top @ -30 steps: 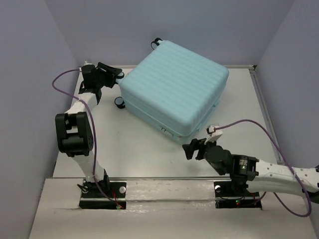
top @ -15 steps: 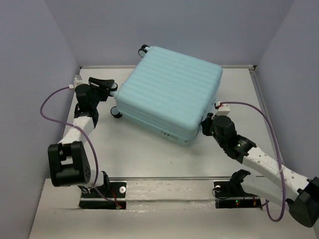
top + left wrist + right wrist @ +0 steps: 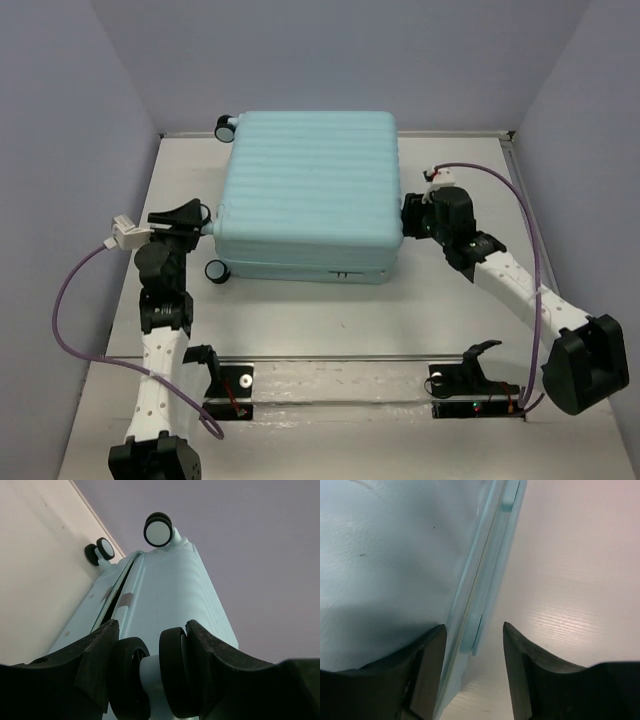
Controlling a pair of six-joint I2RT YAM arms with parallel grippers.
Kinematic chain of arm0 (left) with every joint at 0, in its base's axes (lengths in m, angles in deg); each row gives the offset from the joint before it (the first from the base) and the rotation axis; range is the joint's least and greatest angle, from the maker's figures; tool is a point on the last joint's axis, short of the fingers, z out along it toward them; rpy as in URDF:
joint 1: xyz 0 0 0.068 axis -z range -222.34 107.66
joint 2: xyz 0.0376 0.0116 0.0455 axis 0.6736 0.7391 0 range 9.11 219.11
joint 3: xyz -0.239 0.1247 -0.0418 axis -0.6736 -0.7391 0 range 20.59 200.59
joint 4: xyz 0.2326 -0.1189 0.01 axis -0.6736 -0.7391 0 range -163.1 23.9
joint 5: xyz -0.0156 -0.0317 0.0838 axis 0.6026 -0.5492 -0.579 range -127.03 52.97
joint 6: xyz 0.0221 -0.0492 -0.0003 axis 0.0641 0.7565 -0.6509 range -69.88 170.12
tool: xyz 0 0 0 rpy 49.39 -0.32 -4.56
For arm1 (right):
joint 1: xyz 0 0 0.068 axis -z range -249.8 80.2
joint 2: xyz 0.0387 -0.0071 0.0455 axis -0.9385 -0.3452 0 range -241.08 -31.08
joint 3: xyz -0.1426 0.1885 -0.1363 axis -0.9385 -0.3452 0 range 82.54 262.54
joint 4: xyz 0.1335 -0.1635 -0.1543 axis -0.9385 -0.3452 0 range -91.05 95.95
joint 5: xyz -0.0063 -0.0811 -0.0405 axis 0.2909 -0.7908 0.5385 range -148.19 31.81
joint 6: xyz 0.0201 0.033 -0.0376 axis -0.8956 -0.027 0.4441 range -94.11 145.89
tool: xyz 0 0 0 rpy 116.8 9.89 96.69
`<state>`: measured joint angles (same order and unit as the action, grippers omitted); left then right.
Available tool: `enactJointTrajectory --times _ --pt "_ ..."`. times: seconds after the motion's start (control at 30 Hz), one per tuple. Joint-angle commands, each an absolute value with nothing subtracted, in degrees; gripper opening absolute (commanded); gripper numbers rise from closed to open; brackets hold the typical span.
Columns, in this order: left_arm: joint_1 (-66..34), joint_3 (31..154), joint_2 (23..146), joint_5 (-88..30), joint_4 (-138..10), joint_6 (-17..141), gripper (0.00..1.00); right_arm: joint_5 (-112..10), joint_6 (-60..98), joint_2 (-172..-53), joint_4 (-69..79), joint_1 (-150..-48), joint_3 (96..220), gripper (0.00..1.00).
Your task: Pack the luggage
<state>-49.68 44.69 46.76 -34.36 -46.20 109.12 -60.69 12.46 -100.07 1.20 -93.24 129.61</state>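
Top view: luggage (image 3: 310,190) lies flat and closed, ribbed shell up, at the far middle of the table (image 3: 300,320), square to its edges. One gripper at each end. Left arm (image 3: 160,340) stands up from its base and bends toward the wheel end. Right arm (image 3: 510,285) stretches low and diagonal across the table to the opposite end. Two wheels show plainly here, far corner (image 3: 225,126) and near corner (image 3: 215,270). Left gripper (image 3: 200,218) hides what it holds in this view. Left wrist view settles it: the fingers (image 3: 97,660) straddle a twin wheel (image 3: 150,677), jaws closed on it, pads seemingly against both discs though the contact is dim. That view counts three wheels: the gripped one, plus two farther along (image 3: 159,530) (image 3: 100,551). Right gripper (image 3: 405,222): only its wrist view shows the jaws apart, straddling the shell's seam (image 3: 487,550), one finger over the shell, the other over the table, gripping nothing.
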Motion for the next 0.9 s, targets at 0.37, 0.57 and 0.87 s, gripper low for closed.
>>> enactJointTrajectory --times 0.37,0.57,0.87 --pt "-46.6 44.8 48.6 -20.4 -43.3 98.9 0.06 -38.1 -1.3 -66.4 12.1 -97.0 102.4 0.2" --pt "-46.6 42.5 48.5 -20.0 -42.1 98.8 0.06 -38.0 0.6 -71.1 18.1 -97.0 100.4 0.58" --pt "-46.6 44.0 48.5 -18.5 -42.1 98.3 0.06 -44.6 1.5 -79.4 28.8 -97.0 98.9 0.45"
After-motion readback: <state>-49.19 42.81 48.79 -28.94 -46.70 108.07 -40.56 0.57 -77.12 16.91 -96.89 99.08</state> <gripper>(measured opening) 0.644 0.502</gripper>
